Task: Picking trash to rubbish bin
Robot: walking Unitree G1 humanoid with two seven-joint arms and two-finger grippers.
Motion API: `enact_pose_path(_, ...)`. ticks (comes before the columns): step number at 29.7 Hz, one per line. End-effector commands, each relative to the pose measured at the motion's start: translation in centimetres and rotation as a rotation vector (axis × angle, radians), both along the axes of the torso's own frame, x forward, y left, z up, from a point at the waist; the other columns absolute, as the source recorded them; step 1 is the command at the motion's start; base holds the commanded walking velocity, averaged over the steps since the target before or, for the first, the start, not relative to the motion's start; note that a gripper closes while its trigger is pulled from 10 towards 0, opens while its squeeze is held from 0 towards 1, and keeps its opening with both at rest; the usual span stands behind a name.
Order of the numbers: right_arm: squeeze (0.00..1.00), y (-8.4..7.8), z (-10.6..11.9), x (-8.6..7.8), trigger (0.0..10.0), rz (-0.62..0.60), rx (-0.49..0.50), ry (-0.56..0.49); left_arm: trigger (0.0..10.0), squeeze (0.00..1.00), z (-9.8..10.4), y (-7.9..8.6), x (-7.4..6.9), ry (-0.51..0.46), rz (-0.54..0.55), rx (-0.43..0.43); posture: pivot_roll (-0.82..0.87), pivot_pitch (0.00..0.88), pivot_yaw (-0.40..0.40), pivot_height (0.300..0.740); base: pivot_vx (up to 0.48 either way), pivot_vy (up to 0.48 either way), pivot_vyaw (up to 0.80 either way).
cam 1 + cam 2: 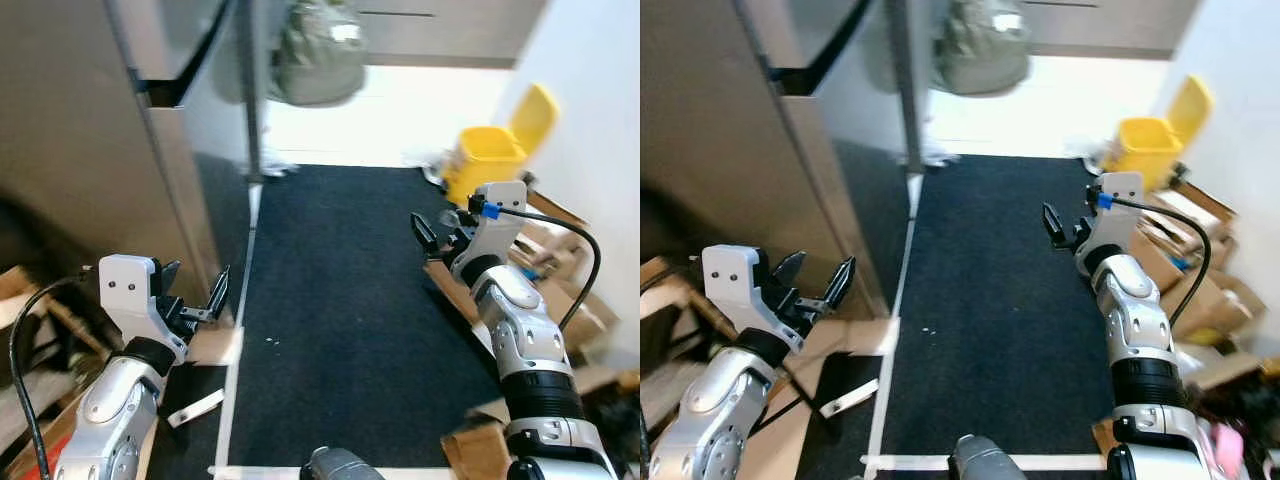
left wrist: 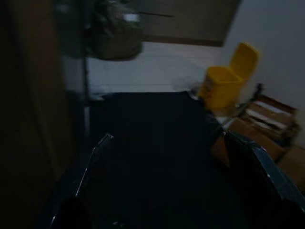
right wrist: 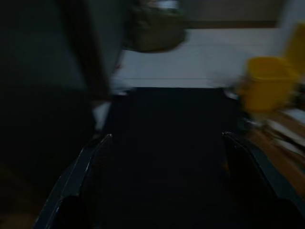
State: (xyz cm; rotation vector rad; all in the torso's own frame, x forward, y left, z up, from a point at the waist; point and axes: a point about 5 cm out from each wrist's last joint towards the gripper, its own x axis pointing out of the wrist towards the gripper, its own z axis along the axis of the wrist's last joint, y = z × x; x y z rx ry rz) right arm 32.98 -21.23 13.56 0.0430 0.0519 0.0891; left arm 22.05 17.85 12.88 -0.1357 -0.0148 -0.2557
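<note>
Both grippers, left gripper (image 1: 192, 290) and right gripper (image 1: 440, 228), hung spread wide and empty over the dark mat (image 1: 350, 300), while the yellow rubbish bin (image 1: 492, 155) stood ahead to the right, beside open cardboard (image 1: 555, 245) boxes.

the grey-green bag (image 1: 318, 50) far ahead of the left gripper (image 1: 192, 290) is blurred and cut off by the top edge. the yellow bin (image 1: 487, 160) just beyond the right gripper (image 1: 437, 232) is soft-edged, its contents unreadable. cardboard (image 1: 1185, 265) beside that gripper runs off the frame. both wrist views are dark and smeared.
</note>
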Motion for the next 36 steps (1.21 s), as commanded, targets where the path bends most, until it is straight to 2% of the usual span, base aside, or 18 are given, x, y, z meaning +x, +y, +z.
enact_pose_path(1,0.00,-0.1,-0.3,-0.3,10.0,-0.022,-0.002,0.016,10.0,0.00,0.0,0.1,-0.2,-0.004,0.014,-0.004,-0.07,0.000,-0.027,0.740,0.000,0.000,-0.76)
enact_pose_path(9,0.00,-0.1,-0.8,-1.8,10.0,-0.016,-0.073,0.043,10.0,0.00,0.0,0.2,-0.3,-0.011,0.023,-0.005,-0.08,0.000,-0.025,0.740,0.000,0.000,-0.77)
enact_pose_path(13,0.00,0.2,-1.1,-2.6,10.0,0.008,-0.120,0.052,10.0,0.00,0.0,0.3,-0.4,-0.013,0.032,-0.006,-0.08,0.000,-0.024,0.740,0.000,0.000,-0.77)
enact_pose_path(14,0.00,0.6,-1.3,-3.3,10.0,0.037,-0.158,0.058,10.0,0.00,0.0,0.3,-0.6,-0.009,0.041,-0.003,-0.08,0.000,-0.024,0.740,0.000,0.000,-0.77)
enact_pose_path(17,0.00,0.9,-1.5,-3.9,10.0,0.052,-0.176,0.064,10.0,0.00,-0.1,0.5,-0.9,-0.002,0.053,0.002,-0.09,0.000,-0.020,0.740,0.000,0.000,-0.76)
enact_pose_path(23,0.00,1.9,-1.9,-7.2,10.0,0.089,-0.217,0.067,10.0,0.00,-0.7,0.3,-3.0,0.045,0.070,0.008,-0.13,0.000,-0.002,0.740,0.000,0.000,-0.77)
enact_pose_path(26,0.00,1.7,-1.7,-7.1,10.0,0.072,-0.205,0.052,10.0,0.00,-0.6,0.5,-2.9,0.040,0.067,-0.010,-0.13,0.000,0.002,0.740,0.000,0.000,-0.77)
enact_pose_path(30,0.00,1.5,-1.1,-5.9,10.0,0.071,-0.112,0.011,10.0,0.00,0.3,0.7,-1.1,-0.012,0.051,-0.021,-0.14,0.000,0.001,0.740,0.000,0.000,-0.78)
enact_pose_path(32,0.00,1.6,-0.8,-5.3,10.0,0.083,-0.077,0.008,10.0,0.00,0.4,0.6,-1.1,-0.020,0.045,-0.023,-0.14,0.000,-0.001,0.740,0.000,0.000,-0.80)
enact_pose_path(36,0.00,1.6,-0.6,-5.4,10.0,0.086,-0.056,0.013,10.0,0.00,0.6,0.4,-1.3,-0.026,0.049,-0.028,-0.13,0.000,-0.015,0.740,0.000,0.000,-0.80)
